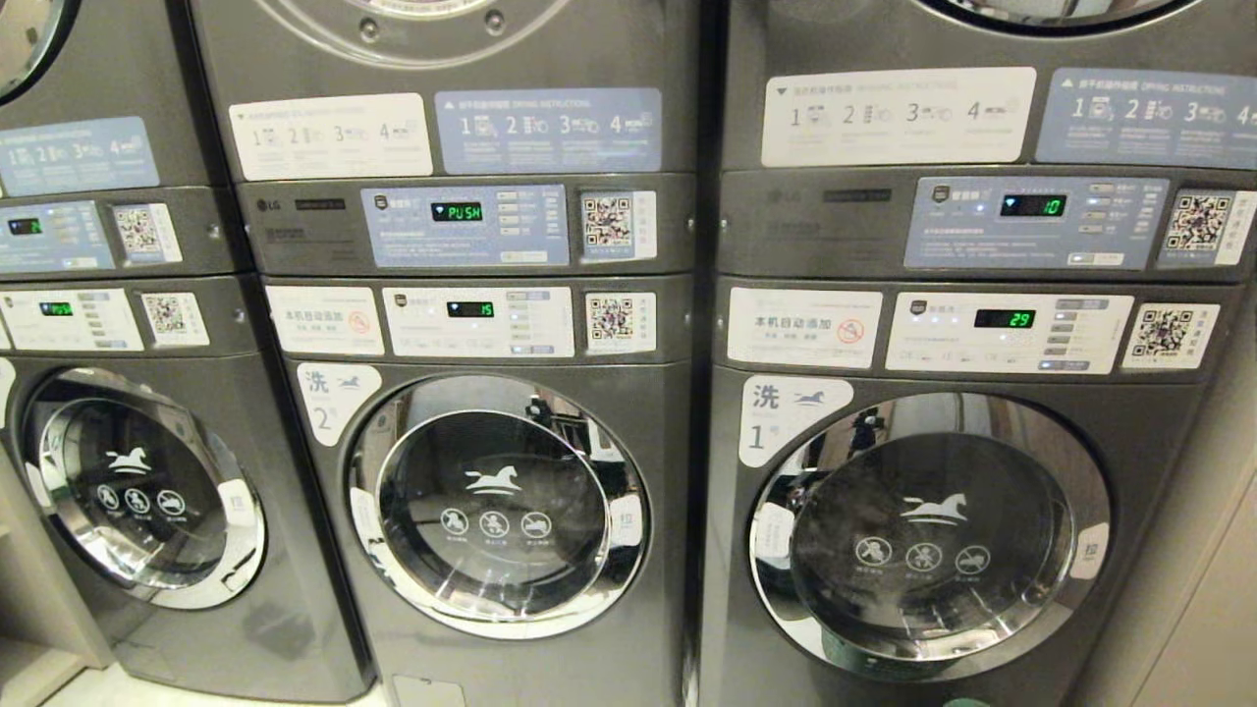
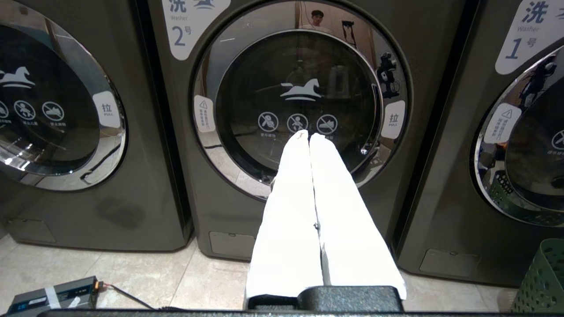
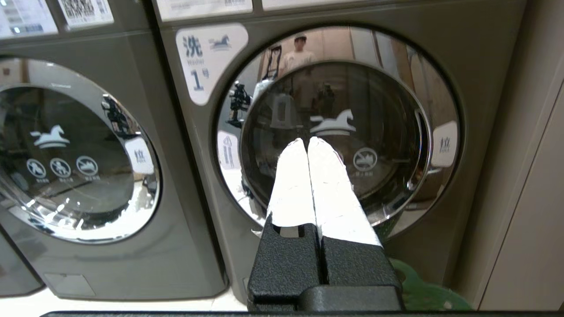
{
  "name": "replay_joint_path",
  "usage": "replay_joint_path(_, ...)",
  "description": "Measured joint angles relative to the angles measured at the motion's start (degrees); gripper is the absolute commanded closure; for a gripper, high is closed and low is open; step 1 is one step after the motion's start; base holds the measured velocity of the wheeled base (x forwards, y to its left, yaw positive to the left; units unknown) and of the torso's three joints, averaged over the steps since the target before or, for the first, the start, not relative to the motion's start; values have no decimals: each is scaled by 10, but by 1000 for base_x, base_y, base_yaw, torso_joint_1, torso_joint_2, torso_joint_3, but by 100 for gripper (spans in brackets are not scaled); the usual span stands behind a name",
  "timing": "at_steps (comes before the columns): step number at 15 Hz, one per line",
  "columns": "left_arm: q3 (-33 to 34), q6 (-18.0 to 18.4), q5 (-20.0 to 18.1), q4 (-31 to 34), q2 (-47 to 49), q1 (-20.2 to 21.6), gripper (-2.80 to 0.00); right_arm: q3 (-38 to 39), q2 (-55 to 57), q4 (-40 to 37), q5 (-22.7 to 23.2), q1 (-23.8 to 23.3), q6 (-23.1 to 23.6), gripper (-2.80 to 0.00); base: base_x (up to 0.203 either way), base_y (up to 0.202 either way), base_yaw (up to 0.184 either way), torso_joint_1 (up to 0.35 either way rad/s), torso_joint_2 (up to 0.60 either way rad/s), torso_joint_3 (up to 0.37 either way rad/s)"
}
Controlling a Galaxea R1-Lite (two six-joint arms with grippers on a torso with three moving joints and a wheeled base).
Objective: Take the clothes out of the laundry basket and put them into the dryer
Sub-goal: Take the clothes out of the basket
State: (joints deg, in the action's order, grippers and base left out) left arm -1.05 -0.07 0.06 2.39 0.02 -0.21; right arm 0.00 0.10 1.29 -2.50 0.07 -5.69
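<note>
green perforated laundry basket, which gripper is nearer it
Right. The right gripper hangs shut before washer 1's round door, with the green perforated laundry basket just below it. The left gripper, shut, faces washer 2's door; there the basket sits off to the side.

Ahead of me stand stacked grey machines. Washer 2 (image 1: 496, 506) sits left of washer 1 (image 1: 928, 535), both round doors closed, with a third washer (image 1: 137, 486) further left. Panels above read PUSH (image 1: 457, 211), 15 (image 1: 470, 309), 10 (image 1: 1033, 205) and 29 (image 1: 1005, 318). QR stickers (image 1: 609, 224) sit beside them. A grey box (image 2: 53, 297) with a cable lies on the tiled floor (image 2: 145, 275)
</note>
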Motion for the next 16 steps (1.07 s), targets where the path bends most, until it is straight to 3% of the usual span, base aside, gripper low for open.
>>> replay_joint_path(3, 0, 0, 0, 0, 0, 0, 0, 0, 0, 0, 0, 0, 1, 0, 0, 0, 0, -123, 445, 314)
replay_joint_path(16, 0, 0, 0, 1, 0, 0, 0, 0, 0, 0, 0, 0, 0, 0, 0, 0, 0, -15, 47, 34)
